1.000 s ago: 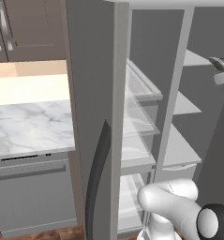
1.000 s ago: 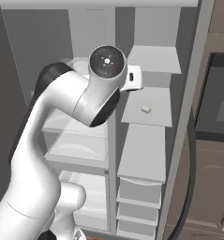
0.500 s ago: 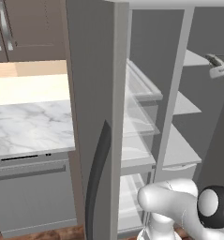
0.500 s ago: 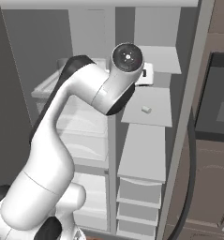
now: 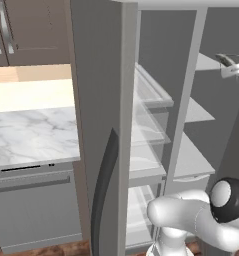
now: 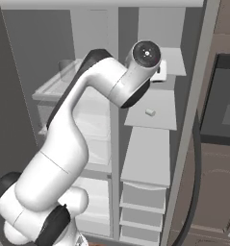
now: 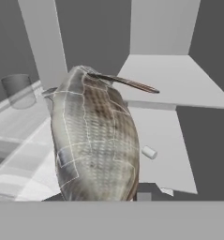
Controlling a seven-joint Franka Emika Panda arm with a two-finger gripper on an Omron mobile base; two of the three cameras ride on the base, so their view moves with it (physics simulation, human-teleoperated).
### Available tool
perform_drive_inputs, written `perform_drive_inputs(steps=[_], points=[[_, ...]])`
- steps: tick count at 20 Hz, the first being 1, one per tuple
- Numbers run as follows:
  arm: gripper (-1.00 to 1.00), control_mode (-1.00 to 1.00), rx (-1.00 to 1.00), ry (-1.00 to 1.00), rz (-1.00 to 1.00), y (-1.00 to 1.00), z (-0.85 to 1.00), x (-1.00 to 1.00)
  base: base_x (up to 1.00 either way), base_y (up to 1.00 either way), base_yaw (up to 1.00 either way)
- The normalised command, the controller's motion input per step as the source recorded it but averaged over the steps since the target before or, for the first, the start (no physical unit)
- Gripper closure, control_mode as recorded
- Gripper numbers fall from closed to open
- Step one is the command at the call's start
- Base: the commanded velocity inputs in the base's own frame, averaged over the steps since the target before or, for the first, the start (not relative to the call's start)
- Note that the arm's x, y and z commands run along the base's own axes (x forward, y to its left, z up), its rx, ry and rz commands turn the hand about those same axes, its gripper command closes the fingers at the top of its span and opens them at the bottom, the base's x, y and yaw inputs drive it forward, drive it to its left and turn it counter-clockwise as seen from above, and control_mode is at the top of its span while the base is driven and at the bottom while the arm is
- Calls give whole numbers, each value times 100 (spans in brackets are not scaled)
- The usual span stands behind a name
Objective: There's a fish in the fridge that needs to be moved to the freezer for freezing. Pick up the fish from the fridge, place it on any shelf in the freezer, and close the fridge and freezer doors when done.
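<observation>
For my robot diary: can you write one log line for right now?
phase: carrying | gripper: shut on fish | position: before open shelves | doors: open

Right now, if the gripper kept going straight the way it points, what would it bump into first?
Probably the upper shelf on the right side, or the back wall behind it. The fish held in the gripper would touch first; depth is hard to judge.

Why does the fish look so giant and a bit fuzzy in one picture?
Hand view: the fish sits right against the lens, so it looms huge and soft-edged. Left base view: the door looks flatly lit, with no glare. Right base view: the shelves look evenly grey.
</observation>
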Motion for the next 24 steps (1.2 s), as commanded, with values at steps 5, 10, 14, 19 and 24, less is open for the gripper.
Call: perform_drive_inputs(steps=[5, 10, 14, 19, 24], points=[[100, -100, 0, 0, 0, 0, 0, 47, 0, 0, 0], [100, -100, 0, 0, 1, -7, 0, 44, 0, 0, 0], [100, -100, 0, 0, 0, -12, 0, 45, 0, 0, 0], [100, -100, 0, 0, 3, -21, -5, 40, 0, 0, 0], [100, -100, 0, 0, 3, -25, -8, 49, 0, 0, 0]])
